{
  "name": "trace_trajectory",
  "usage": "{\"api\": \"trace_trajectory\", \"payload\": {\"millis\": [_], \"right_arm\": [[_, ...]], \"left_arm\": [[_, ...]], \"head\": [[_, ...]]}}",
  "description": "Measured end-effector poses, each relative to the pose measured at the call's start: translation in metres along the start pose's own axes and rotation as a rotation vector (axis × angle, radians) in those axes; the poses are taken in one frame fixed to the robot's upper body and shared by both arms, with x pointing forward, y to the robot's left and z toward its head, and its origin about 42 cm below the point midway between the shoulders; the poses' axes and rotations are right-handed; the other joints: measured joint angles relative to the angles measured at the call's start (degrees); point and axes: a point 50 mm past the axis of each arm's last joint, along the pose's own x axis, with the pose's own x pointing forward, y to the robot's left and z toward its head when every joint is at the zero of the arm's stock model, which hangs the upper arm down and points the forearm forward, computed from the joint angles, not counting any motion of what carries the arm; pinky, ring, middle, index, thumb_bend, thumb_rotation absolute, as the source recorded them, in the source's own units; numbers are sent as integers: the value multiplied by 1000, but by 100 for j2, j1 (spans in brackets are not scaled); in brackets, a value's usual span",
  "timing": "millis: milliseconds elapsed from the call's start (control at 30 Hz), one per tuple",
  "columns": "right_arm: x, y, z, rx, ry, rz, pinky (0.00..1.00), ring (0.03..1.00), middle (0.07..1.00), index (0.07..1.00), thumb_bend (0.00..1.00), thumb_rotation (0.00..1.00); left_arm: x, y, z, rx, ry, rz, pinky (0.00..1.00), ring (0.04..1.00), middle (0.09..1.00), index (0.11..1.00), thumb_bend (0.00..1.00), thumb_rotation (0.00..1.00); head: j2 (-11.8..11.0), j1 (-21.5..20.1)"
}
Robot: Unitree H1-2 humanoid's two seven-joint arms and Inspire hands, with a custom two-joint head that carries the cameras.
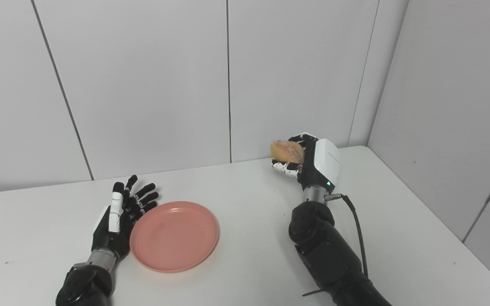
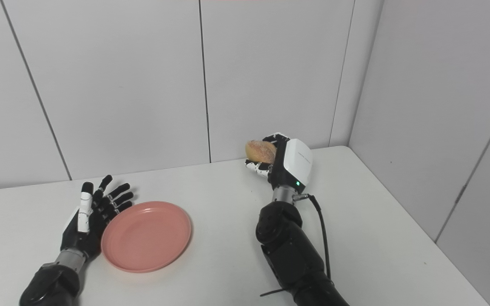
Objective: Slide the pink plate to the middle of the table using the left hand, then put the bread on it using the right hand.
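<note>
**Bread held aloft, plate waiting**

The bread roll (image 1: 286, 151) is clasped in the right hand (image 1: 309, 163), raised clear of the white table (image 1: 245, 187) for carrying. The pink plate (image 1: 175, 236) is flanked by the left hand (image 1: 119, 219), fingers spread and empty. Bare tabletop is left between roll and plate; the table's edges are kept well apart from both.
</note>
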Motion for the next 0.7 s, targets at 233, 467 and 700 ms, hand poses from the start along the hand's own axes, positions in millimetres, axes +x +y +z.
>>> {"api": "trace_trajectory", "payload": {"millis": [233, 467, 700], "right_arm": [[1, -10, 32, 49, -159, 36, 378, 452, 511, 462, 526, 0], [-5, -13, 50, 152, -197, 214, 365, 441, 492, 477, 528, 0], [-14, -5, 59, 276, -213, 548, 383, 450, 492, 476, 530, 0]], "left_arm": [[0, -2, -2, 3, 7, 2, 827, 822, 835, 964, 888, 924], [2, -10, -4, 0, 9, 9, 813, 816, 846, 951, 898, 923], [6, -26, -9, -23, 6, 6, 787, 788, 804, 924, 889, 907]], "head": [[26, 395], [97, 967], [184, 1494]]}}
